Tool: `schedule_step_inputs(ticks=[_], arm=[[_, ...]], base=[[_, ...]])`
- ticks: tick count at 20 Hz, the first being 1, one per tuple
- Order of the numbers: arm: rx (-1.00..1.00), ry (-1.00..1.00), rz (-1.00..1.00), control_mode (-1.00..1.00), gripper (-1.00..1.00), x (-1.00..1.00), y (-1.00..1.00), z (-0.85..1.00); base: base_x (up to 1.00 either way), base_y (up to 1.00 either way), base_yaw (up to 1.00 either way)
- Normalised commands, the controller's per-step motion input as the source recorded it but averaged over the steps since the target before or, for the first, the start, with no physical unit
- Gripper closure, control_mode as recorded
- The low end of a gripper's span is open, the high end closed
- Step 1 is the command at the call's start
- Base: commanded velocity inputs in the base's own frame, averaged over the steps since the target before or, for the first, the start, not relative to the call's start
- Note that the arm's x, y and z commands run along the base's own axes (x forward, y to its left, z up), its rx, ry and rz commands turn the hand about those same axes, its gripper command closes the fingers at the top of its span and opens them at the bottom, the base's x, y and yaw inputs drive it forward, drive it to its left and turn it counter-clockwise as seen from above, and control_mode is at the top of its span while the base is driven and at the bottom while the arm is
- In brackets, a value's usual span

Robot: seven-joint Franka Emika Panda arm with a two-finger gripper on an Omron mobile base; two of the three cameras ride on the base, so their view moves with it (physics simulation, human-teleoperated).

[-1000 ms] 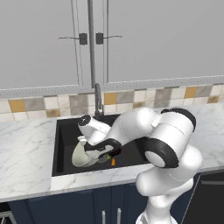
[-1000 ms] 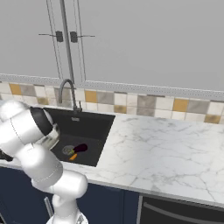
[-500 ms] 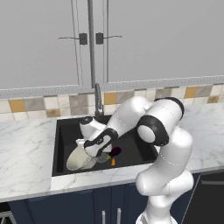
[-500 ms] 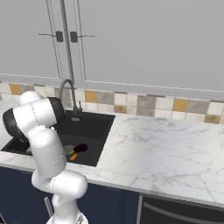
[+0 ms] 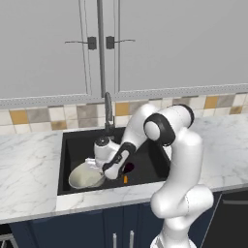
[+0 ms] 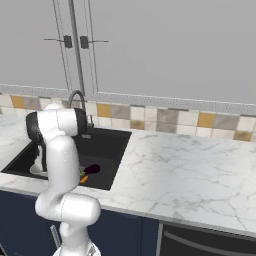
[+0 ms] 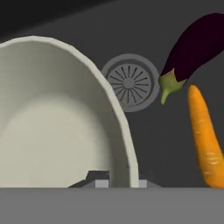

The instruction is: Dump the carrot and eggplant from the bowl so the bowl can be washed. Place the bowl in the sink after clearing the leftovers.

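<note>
Hand view puts my gripper [image 7: 118, 180] right at the rim of the bowl [image 7: 57, 127], with 1 dark tip on the inside of the wall and 1 on the outside, so my fingers are pinched narrowly on that thin cream rim. From there the bowl shows a smooth, matte, pale inside that curves up to a clean edge, and nothing lies in it. Beside it on the black floor of the sink [image 7: 148, 144] sits the round grey drain [image 7: 130, 82], a disc of fine radial slots, which neither base view makes out clearly. The eggplant [image 7: 192, 48] lies just past the drain, glossy and nearly black-purple with a small green cap, and the carrot [image 7: 205, 135] lies just beside it, orange, slender and faintly ringed along its length; both rest on the basin floor, apart from the bowl. Left base view gives what my hand camera cannot: the whole rectangular basin [image 5: 77, 145] recessed in the white veined marble counter [image 5: 29, 174], the thin grey gooseneck faucet [image 5: 108, 111] behind it, and my arm bent down into the sink with the bowl [image 5: 86, 178] low at the front left of the basin, the eggplant [image 5: 129, 167] and carrot [image 5: 125, 179] to its right. Right base view shows the eggplant [image 6: 91, 169] and carrot [image 6: 84, 178] close to the near right corner of the sink [image 6: 102, 147], while my arm hides most of the bowl [image 6: 35, 169]
</note>
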Motion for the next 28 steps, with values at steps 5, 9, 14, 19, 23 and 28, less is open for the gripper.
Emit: schedule_step_inputs(ticks=[5,9,14,19,23,28], arm=[[-0.03,0.02,0.00,-1.00,1.00,0.32,0.03,-0.53],[0.00,0.05,0.00,-1.00,1.00,0.11,0.04,-0.01],[0.00,-0.05,-0.01,-1.00,-1.00,0.00,0.00,0.47],[0.00,-0.21,-0.05,-1.00,-1.00,-0.03,0.00,1.00],[0.00,-0.24,-0.03,-1.00,-1.00,-0.12,0.04,1.00],[0.00,-0.27,-0.01,-1.00,-1.00,-0.51,0.03,1.00]], base=[[0.00,0.00,0.00],[0.00,0.00,0.00],[0.00,0.00,0.00],[0.00,0.00,0.00],[0.00,0.00,0.00],[0.00,0.00,0.00]])
